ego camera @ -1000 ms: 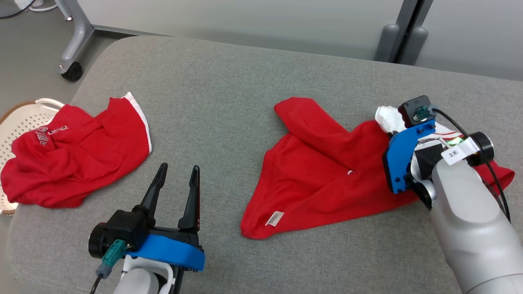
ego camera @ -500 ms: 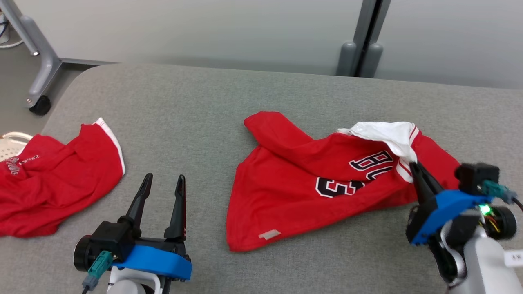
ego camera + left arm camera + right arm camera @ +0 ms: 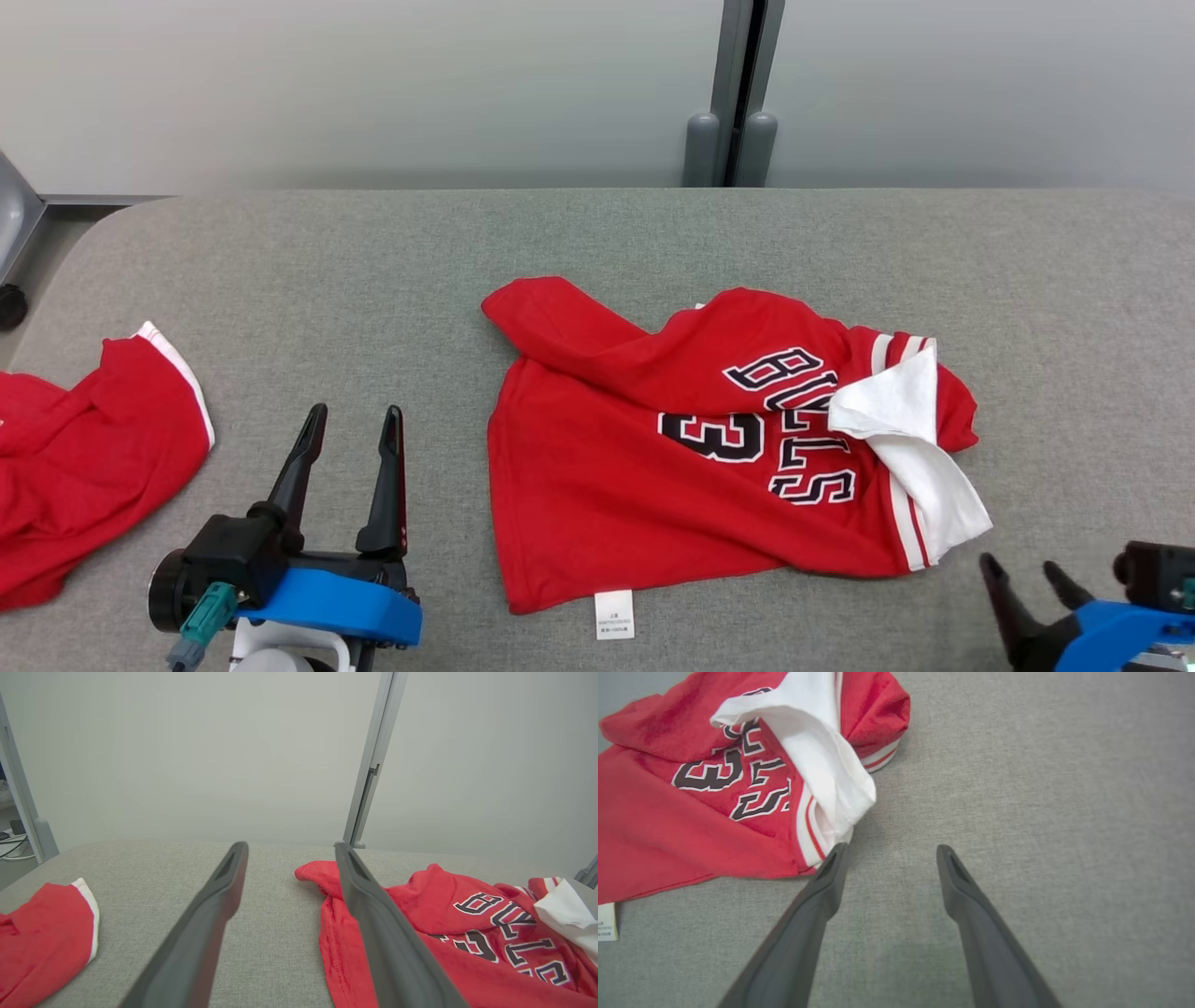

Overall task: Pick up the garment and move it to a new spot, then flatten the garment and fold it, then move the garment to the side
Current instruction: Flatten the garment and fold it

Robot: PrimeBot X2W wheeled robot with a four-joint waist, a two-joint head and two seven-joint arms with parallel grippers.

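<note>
Left gripper: lower left of the head view, 2 dark fingers pointing up that view, jaws spread wide, nothing between them. Its blue wrist bracket sits behind the fingers, level. Right gripper: lower right corner of the head view, 2 fingertips showing, tilted left, jaws apart, nothing held.

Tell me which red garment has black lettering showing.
The red jersey in the middle, with black, white-edged letters and a numeral across it. The red garment at the left edge looks plain where visible, with white trim.
</note>
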